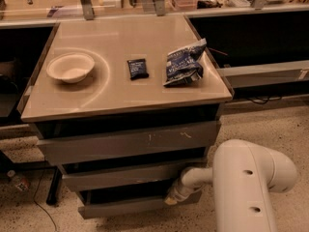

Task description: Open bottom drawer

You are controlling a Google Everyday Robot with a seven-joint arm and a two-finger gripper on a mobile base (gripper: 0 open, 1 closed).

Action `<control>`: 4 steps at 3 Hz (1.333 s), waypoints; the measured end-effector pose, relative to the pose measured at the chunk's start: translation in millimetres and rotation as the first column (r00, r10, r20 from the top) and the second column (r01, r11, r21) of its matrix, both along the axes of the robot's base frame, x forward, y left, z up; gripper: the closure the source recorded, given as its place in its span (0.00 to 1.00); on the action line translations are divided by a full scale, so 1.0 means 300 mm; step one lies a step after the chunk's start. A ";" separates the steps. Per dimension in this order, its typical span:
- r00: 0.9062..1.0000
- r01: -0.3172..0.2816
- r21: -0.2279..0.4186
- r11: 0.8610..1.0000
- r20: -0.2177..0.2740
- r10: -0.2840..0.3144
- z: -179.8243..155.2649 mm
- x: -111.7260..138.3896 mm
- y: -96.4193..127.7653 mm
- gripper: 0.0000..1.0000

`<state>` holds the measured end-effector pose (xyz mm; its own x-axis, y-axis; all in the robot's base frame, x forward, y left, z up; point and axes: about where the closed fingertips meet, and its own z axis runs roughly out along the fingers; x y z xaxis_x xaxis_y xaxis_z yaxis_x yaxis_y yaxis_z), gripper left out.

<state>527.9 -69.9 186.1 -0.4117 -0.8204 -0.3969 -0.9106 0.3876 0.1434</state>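
Bottom drawer (120, 208) is lowest in the cabinet (116, 88), at 6 o'clock in frame. Gripper (170, 200) is at the drawer front's 3 o'clock end. Can't tell whether it's clenched or released.

The bottom drawer (126, 206) is the slimmest of three grey fronts, a plain handleless panel lowest in the cabinet, lying level near the floor. It runs leftward in the view from the gripper (170, 200), which sits at its right end by the top edge. With a dark gap above, it may be slightly ajar.
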 end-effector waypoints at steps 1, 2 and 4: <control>1.000 0.000 0.000 1.000 0.000 0.000 0.000 0.000 0.000 0.95; 1.000 0.000 0.000 1.000 0.000 0.000 0.013 0.003 -0.011 1.00; 1.000 0.024 0.013 1.000 -0.018 -0.024 0.032 -0.055 -0.017 1.00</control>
